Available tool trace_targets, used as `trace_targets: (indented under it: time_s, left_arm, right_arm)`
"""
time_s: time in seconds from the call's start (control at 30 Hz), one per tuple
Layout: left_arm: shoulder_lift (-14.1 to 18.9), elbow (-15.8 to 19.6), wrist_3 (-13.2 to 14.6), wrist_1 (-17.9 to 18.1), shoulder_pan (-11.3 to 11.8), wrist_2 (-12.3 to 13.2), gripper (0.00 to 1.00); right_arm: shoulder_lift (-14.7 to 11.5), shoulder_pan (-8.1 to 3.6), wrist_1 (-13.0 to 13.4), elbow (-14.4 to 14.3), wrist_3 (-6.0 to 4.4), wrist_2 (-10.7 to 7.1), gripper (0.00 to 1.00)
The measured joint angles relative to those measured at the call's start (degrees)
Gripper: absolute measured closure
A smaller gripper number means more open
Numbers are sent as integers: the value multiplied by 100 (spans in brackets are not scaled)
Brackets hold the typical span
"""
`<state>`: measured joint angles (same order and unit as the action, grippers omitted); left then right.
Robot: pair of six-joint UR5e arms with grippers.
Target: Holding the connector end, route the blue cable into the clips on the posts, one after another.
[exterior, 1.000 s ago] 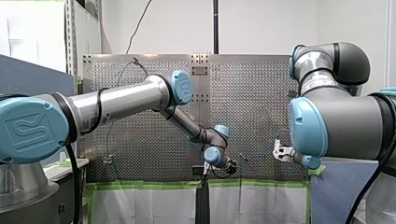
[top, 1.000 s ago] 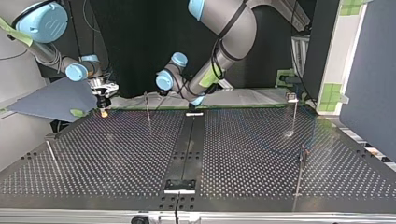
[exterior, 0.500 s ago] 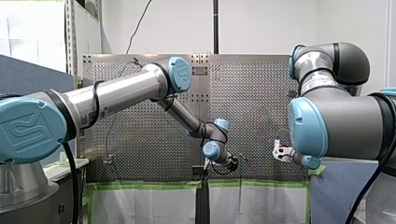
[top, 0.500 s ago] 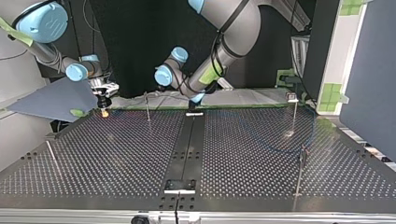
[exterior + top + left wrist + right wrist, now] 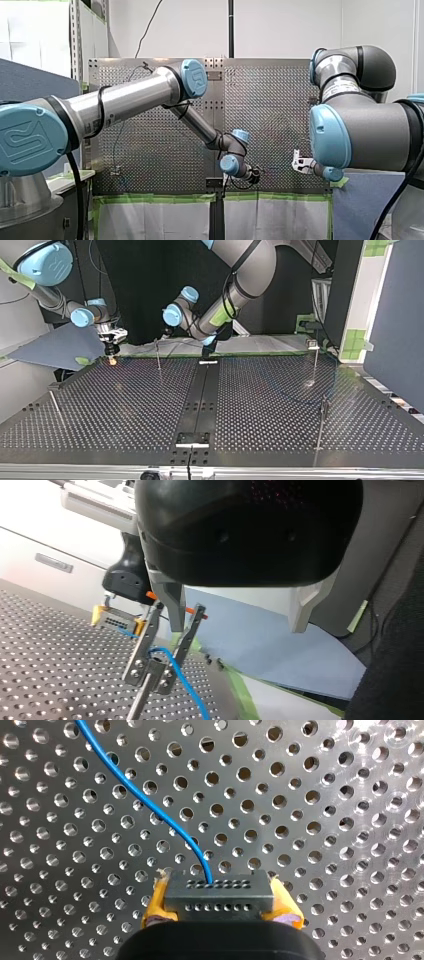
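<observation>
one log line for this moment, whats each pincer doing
right pincer: shut on connector | left pincer: open, clip on post ahead | blue cable: between clip's arms

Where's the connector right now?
The connector is clamped between the yellow pads of my right end effector, over the perforated table at the top view's far left corner, with the blue cable running out of it.

I count four posts (image 5: 158, 354) standing on one perforated table (image 5: 125, 405), one blue cable (image 5: 206, 867), one connector (image 5: 219, 897), and two arms: my left arm (image 5: 125, 100), my right arm (image 5: 360, 130).
</observation>
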<state>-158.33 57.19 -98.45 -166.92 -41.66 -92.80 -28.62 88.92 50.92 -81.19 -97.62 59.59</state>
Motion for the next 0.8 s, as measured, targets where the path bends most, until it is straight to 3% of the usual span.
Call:
trace_targets:
  time_s: [0.8]
  left_arm:
    - [105, 1, -34, 148, -198, -233, 0]
  right_arm:
    - [6, -24, -21, 0, -4, -7, 100]
